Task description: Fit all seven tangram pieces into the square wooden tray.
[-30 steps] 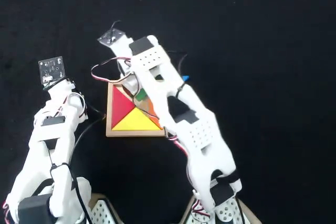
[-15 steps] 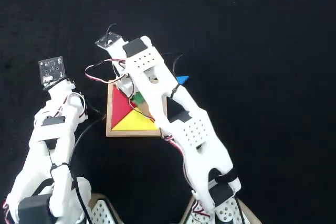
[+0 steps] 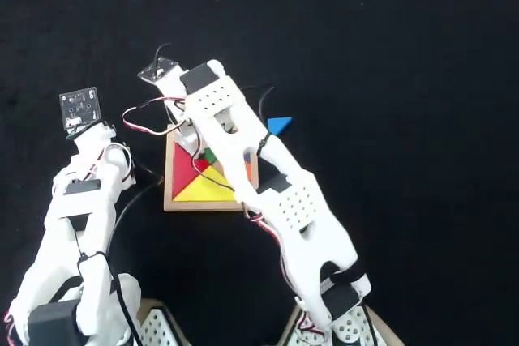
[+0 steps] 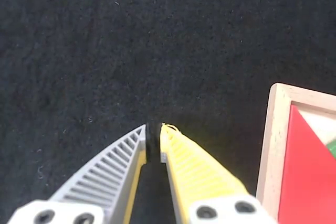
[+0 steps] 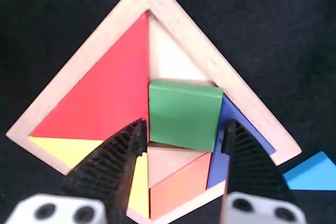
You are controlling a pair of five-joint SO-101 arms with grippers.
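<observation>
Beside the wooden tray [image 4: 269, 145], the left gripper [image 4: 155, 129] hangs low over the black table [image 4: 157, 35], fingers pressed together. Farther out, on its outstretched arm, the right gripper [image 5: 184, 129] points down, partly open around the green square [image 5: 184, 109] inside the tray.

The worktop [image 4: 105, 35] is covered in black cloth, matt and a bit fuzzy, with tiny lint specks caught in it. The tray [image 5: 191, 43] is made of pale bare-looking wood, sanded smooth. The green piece [image 5: 184, 114] and red piece [image 5: 105, 93] are painted flat, with barely any sheen. Ribbed plastic is used for the fingers [image 4: 113, 166]: grey and yellow on the left gripper [image 4: 155, 128], black on the right gripper [image 5: 185, 129]. The arm shells [image 3: 300, 208] are done in smooth white plastic.
</observation>
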